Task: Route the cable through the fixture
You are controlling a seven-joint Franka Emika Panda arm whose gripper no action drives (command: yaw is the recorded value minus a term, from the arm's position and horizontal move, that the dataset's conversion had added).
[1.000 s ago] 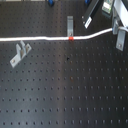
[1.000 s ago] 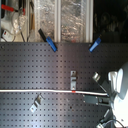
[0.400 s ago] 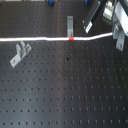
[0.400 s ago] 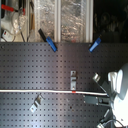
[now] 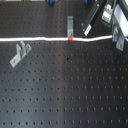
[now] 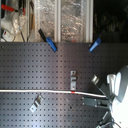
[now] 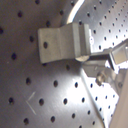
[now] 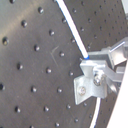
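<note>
We see the cable (image 5: 45,39) lying across the perforated bench (image 5: 65,90) near its far edge in the first exterior view, red band (image 5: 71,38) just below a small fixture (image 5: 70,23). The gripper (image 8: 90,59) clamps narrowly on the cable near the bench's right edge.

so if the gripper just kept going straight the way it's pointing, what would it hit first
Probably the black perforated board; the cable runs right up to the fingertips in the second wrist view, with the board directly behind it. Depth is hard to judge, so contact may already exist. The grey bracket sits close alongside.
</note>
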